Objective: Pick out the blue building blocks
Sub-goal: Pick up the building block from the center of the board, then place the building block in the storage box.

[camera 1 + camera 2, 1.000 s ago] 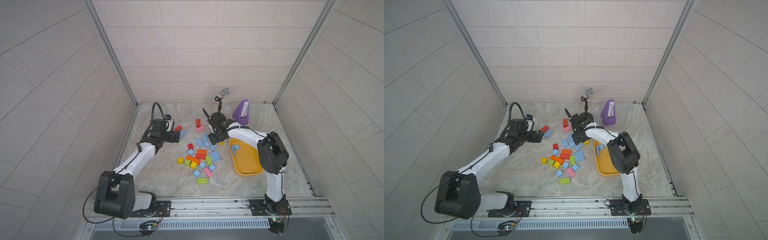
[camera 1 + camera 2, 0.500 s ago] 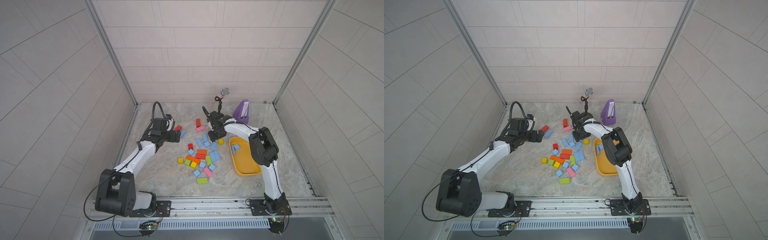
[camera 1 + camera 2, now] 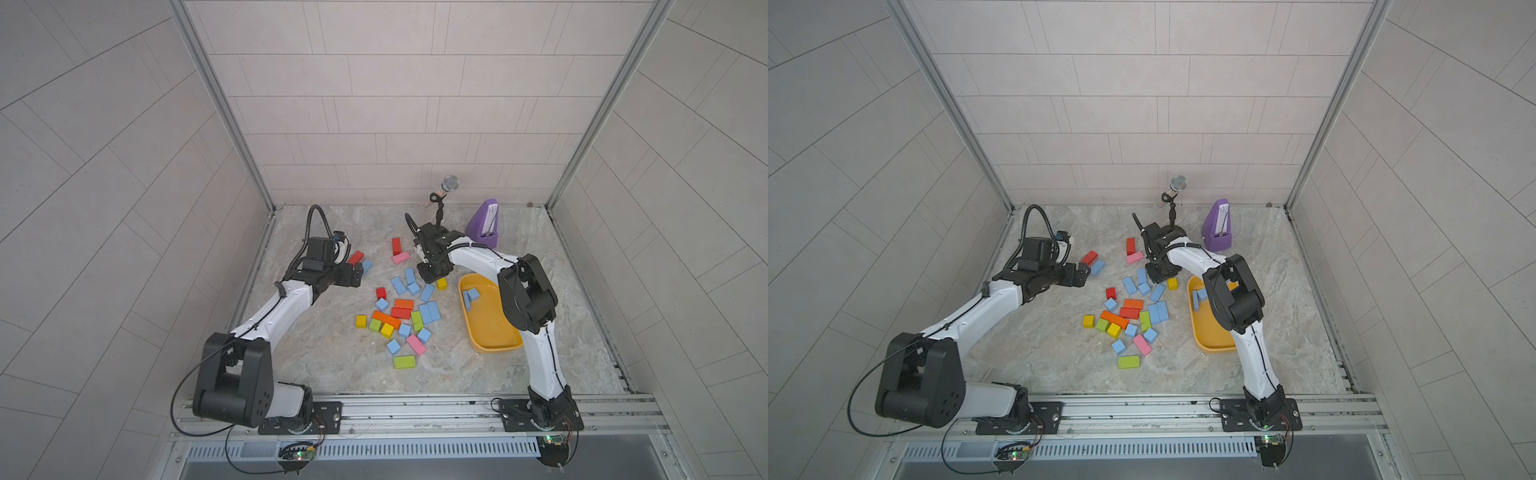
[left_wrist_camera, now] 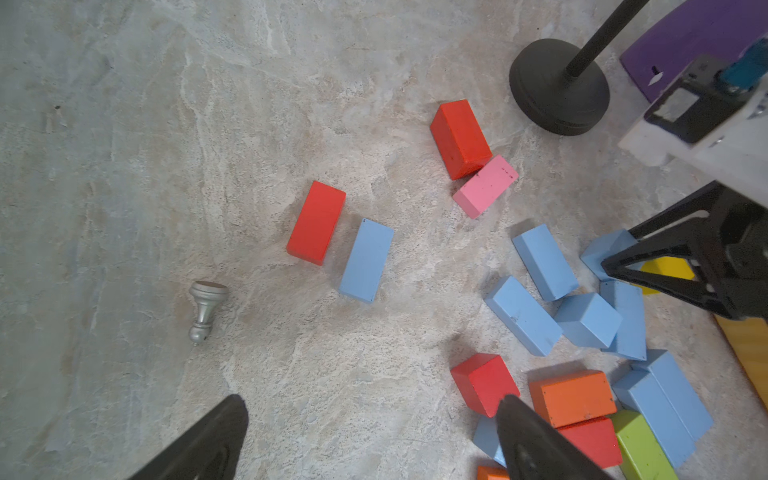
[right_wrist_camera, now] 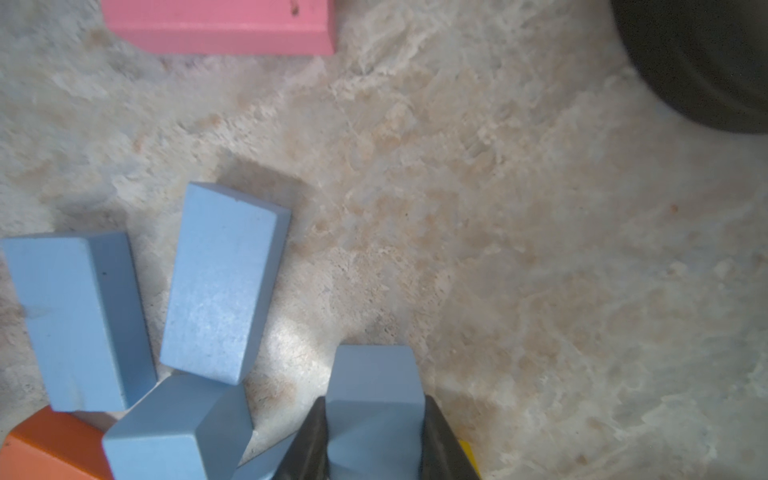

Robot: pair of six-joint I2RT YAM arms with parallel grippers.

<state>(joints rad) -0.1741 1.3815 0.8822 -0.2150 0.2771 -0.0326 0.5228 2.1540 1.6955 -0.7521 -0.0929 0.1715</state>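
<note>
Right wrist cam: my right pincer [image 5: 374, 405] had just closed on one blue block [image 5: 374, 370], low by the worktop [image 5: 540, 249]. Left pincer [image 4: 370, 401] stood wide open, empty. I judged grasp made; lift to yellow tray [image 3: 494, 349] next.

Pink block [image 5: 216, 25], orange block [image 5: 45, 449]: cut off by right wrist frame edge.
Yellow block [image 5: 467, 451]: sliver only, behind right claw [image 5: 374, 415].
Yellow tray [image 3: 490, 328], right of centre in both top views: partly behind right arm [image 3: 528, 299].
</note>
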